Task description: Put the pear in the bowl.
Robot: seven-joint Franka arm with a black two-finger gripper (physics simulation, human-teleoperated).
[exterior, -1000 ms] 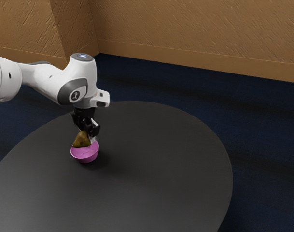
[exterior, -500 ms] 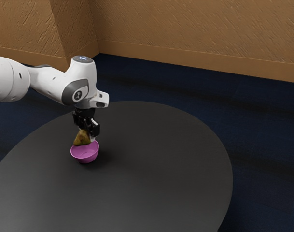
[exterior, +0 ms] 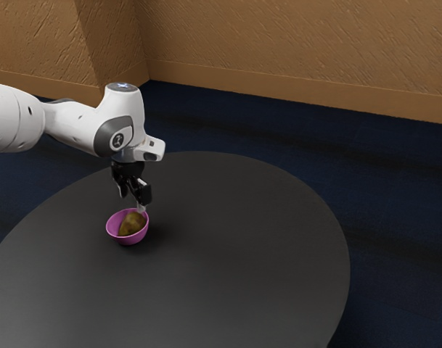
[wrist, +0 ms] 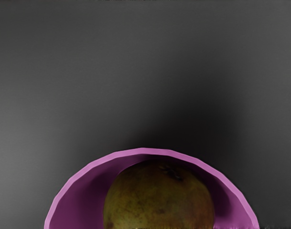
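Above the bowl, my black gripper [exterior: 132, 201] stands open, its two fingers apart with nothing between them. The brownish-green pear [exterior: 132, 223] lies inside the pink bowl [exterior: 117, 233], below the fingertips and apart from them. In the wrist view the pear [wrist: 157, 200] rests within the rim of the bowl [wrist: 145, 151], its dark end showing near that rim.
A round dark table [exterior: 242, 246] carries the bowl, which stands toward the exterior view's left. Beyond the table's edge are a dark blue floor [exterior: 395, 188] and a brown wall [exterior: 300, 51].
The gripper has opened and the pear has dropped from between its fingers into the bowl. My hand has hardly moved over the last half second.
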